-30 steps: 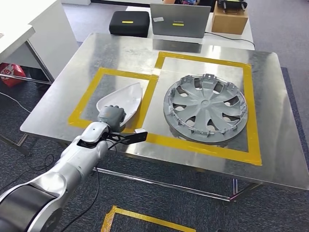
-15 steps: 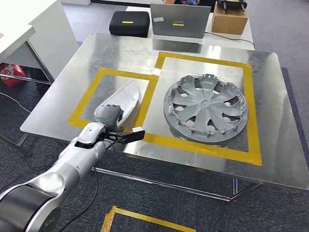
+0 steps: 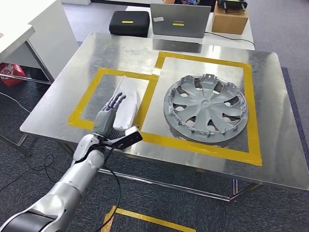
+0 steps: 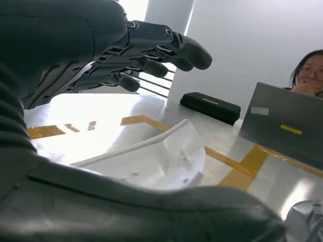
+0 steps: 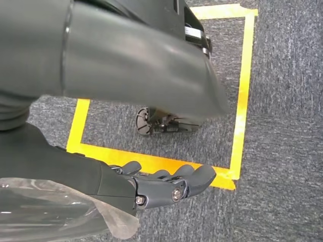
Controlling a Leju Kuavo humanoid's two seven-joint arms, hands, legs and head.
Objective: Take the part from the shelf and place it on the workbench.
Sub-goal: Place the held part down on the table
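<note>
White plastic, the part (image 3: 127, 99) lies on the steel worktop (image 3: 54, 104) inside the smaller yellow-taped square (image 3: 85, 94), long axis running away from the robot. In the head view the left hand (image 3: 108, 113) has its fingers (image 3: 117, 101) spread and released, over the part's near end; whether they touch it is unclear. The left wrist view shows the part (image 4: 160, 154) lying beneath the outstretched fingers (image 4: 163, 43), its near end hidden by the hand. In the right wrist view the right hand (image 5: 160, 184) hangs above carpet, fingers straight, holding nothing.
</note>
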